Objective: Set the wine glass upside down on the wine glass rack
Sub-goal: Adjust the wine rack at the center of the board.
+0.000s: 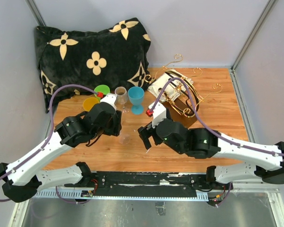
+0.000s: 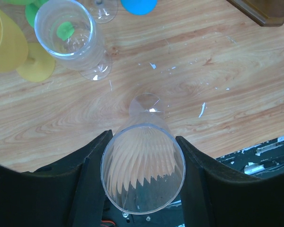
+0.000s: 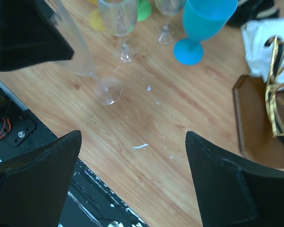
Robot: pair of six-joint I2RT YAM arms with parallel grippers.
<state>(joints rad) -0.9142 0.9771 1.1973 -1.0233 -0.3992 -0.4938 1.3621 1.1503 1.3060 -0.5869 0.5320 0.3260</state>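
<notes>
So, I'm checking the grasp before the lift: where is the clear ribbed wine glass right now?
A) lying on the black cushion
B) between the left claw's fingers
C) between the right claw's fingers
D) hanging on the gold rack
B: the left wrist view shows the ribbed wine glass clamped between the fingers of the left claw, while the right claw is open with nothing in it.
</notes>
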